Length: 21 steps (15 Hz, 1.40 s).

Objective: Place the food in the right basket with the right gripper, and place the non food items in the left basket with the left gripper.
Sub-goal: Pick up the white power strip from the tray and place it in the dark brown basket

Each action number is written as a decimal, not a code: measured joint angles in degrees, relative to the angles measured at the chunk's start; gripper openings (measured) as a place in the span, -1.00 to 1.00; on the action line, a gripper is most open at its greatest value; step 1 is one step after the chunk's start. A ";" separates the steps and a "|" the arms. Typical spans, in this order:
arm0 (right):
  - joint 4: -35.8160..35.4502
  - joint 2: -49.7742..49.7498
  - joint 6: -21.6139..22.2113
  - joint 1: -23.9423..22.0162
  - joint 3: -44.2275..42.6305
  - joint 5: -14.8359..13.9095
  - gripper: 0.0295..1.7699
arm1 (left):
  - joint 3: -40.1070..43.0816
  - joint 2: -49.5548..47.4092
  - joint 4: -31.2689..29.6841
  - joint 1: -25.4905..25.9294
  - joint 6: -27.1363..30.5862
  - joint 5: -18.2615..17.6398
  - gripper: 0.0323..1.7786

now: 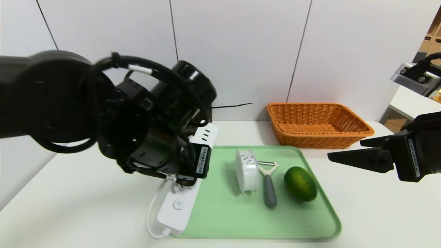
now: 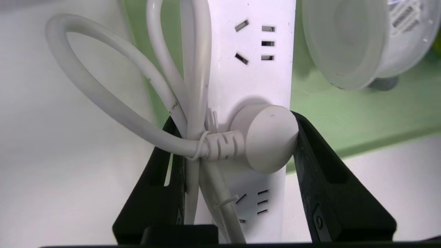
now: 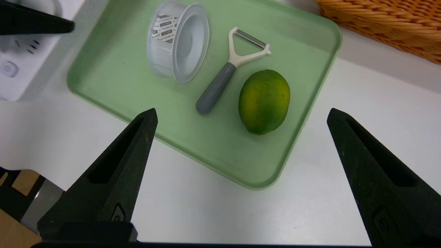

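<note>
My left gripper is shut on a white power strip; one finger presses its bundled cable, the other its round plug. In the head view the power strip runs along the left edge of the green tray, under my left gripper. On the tray lie a white round container on its side, a grey-handled peeler and a green lime. My right gripper hovers open beside the tray's right edge, empty; from its wrist the lime lies just beyond my right gripper. The left basket is out of view.
The orange wicker right basket stands empty behind the tray's far right corner. A white wall closes the table's back. My left arm blocks the table's back left. Bare white tabletop lies right of the tray.
</note>
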 joint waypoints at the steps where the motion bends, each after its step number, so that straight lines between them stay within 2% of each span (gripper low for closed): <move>1: -0.02 -0.17 -0.01 -0.05 0.15 0.00 0.92 | -0.78 -1.78 1.51 0.15 1.79 -0.22 0.00; 3: -0.11 -0.33 -0.01 -0.05 0.30 0.00 0.92 | -2.56 -4.85 3.83 1.85 6.53 -2.45 0.00; 5: -0.09 -0.49 0.00 -0.06 0.44 0.00 0.92 | -3.89 -7.00 4.77 4.83 11.95 -6.50 0.00; 9: -0.07 -0.69 -0.01 -0.13 0.74 0.00 0.92 | -6.34 -8.98 6.45 14.26 26.28 -15.62 0.00; 14: -0.11 -0.74 -0.04 -0.46 1.13 -0.11 0.92 | -6.99 -7.27 6.11 23.66 44.11 -22.22 0.00; 18: -0.33 -0.59 -0.06 -0.50 0.94 -0.09 0.92 | -7.89 -5.14 6.01 30.44 57.58 -29.40 0.00; 21: -0.40 -0.55 -0.04 -0.50 0.74 -0.09 0.92 | -12.41 -2.45 6.30 35.23 65.68 -34.99 0.00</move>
